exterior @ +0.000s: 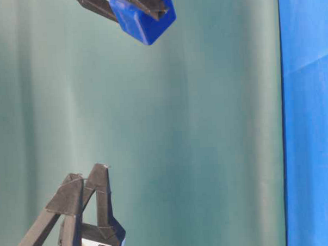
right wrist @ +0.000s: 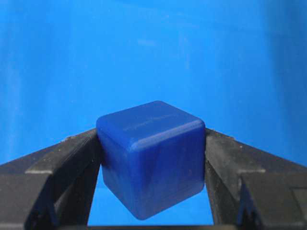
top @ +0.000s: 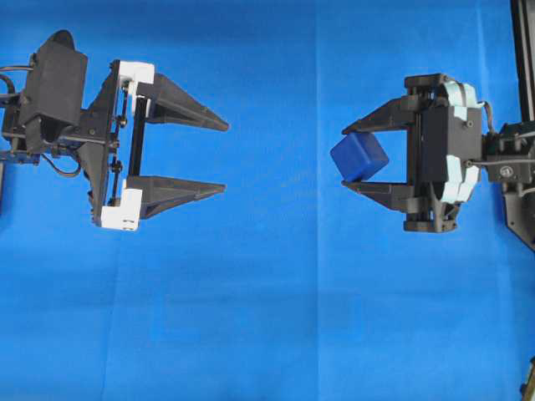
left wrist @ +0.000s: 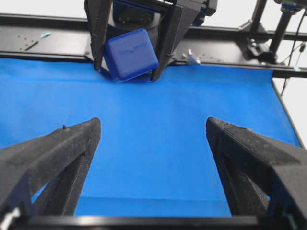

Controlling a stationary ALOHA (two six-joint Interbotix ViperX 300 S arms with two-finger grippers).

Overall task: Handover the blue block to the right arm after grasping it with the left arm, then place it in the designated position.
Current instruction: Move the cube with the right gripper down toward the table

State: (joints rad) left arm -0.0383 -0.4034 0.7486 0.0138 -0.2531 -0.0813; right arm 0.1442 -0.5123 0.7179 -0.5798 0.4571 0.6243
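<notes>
Now the right pincer (top: 347,158) clamps the blue block (top: 359,156).

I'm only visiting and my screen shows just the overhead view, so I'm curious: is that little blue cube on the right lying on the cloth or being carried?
Observer: Carried. The table-level view shows the blue block up in the air, pinched by the right end effector.
Operator: Is it gripped squarely?
Observer: The right wrist view shows a finger pressed on each side, and the block tilted, one corner pointing down.
Operator: And the other claw on the left?
Observer: The left end effector is wide open and empty; its camera looks between its fingers at the block across the blue cloth.
</notes>
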